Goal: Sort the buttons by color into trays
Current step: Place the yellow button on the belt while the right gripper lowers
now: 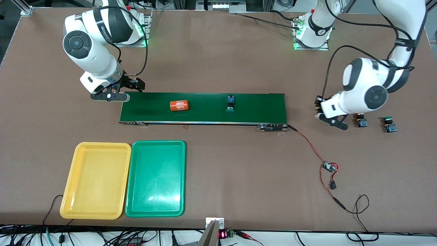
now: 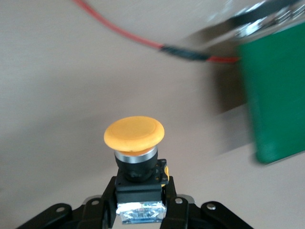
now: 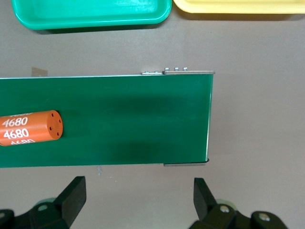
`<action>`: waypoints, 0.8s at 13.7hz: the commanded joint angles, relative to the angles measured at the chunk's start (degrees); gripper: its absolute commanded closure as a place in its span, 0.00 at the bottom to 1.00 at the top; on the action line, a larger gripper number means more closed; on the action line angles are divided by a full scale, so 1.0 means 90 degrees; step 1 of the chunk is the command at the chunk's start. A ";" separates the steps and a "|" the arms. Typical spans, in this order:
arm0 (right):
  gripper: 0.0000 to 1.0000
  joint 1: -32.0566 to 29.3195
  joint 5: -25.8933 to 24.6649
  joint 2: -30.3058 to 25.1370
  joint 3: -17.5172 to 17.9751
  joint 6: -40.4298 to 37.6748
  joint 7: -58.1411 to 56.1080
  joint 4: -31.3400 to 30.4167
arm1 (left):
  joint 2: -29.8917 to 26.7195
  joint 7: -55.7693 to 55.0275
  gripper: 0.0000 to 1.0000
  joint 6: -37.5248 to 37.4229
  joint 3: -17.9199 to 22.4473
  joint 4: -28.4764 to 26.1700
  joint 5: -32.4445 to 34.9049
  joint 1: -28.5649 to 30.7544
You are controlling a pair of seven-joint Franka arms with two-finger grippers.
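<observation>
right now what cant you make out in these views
- Front view: the left gripper is largely hidden under its own arm; the yellow button it holds shows only in the left wrist view.
- Front view: the button beside that gripper is partly covered by the arm, so its cap colour is unclear.
- Right wrist view: the orange cylinder is cut off by the edge.

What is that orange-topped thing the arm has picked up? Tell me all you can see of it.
It is a push-button switch: a wide, rounded yellow-orange cap, a silvery ring under it, then a blocky black body with a shiny foil-like patch low down. The left hand grips the body between its black fingers, cap pointing away from the hand, above bare brown table near the green belt's end.
</observation>
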 commanded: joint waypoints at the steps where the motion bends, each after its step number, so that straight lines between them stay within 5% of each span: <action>1: 0.00 -0.0004 0.0040 -0.0001 -0.0052 0.0005 0.0029 0.0078 | -0.0182 -0.1521 0.77 -0.0175 -0.0794 0.0010 -0.0420 -0.0018; 4: 0.00 -0.0004 0.0040 0.0008 -0.0052 0.0005 0.0029 0.0097 | -0.0105 -0.2266 0.76 0.0233 -0.1246 -0.0028 -0.1006 -0.0144; 11: 0.00 0.0025 0.0040 0.0038 -0.0052 0.0132 0.0048 0.0088 | 0.0540 -0.3361 0.77 0.1444 -0.1393 -0.0107 -0.1271 -0.0750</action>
